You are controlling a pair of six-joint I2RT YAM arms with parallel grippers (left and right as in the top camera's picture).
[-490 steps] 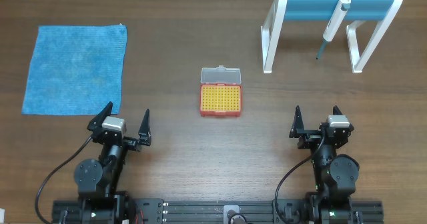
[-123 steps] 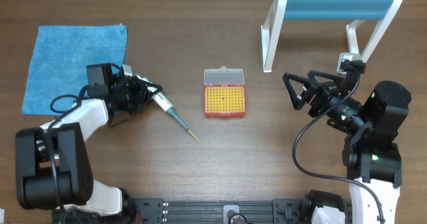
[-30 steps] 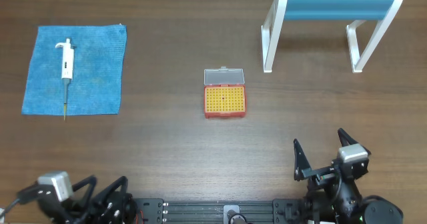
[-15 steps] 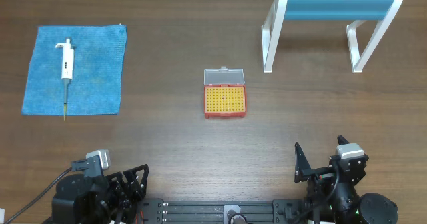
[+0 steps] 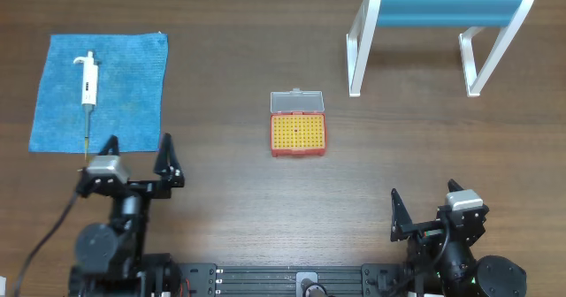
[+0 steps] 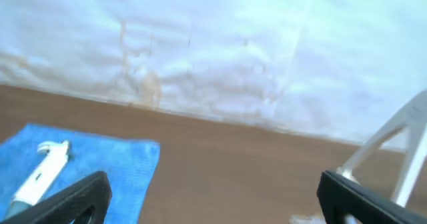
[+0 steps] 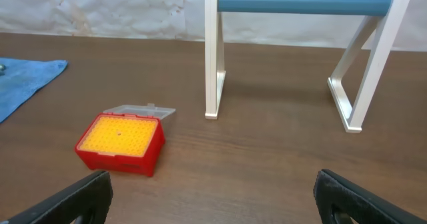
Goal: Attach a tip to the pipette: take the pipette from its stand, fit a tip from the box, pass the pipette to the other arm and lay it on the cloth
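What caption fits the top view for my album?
Pipette lies on the blue cloth; left gripper and right gripper sit open.

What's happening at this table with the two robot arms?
Neither arm is handling anything at this moment. The left gripper and the right gripper are both open and empty, near the arms' bases. The pipette, with a tip fitted, lies on the blue cloth, so the job looks done. The tip box sits open mid-table, and the stand holds nothing.
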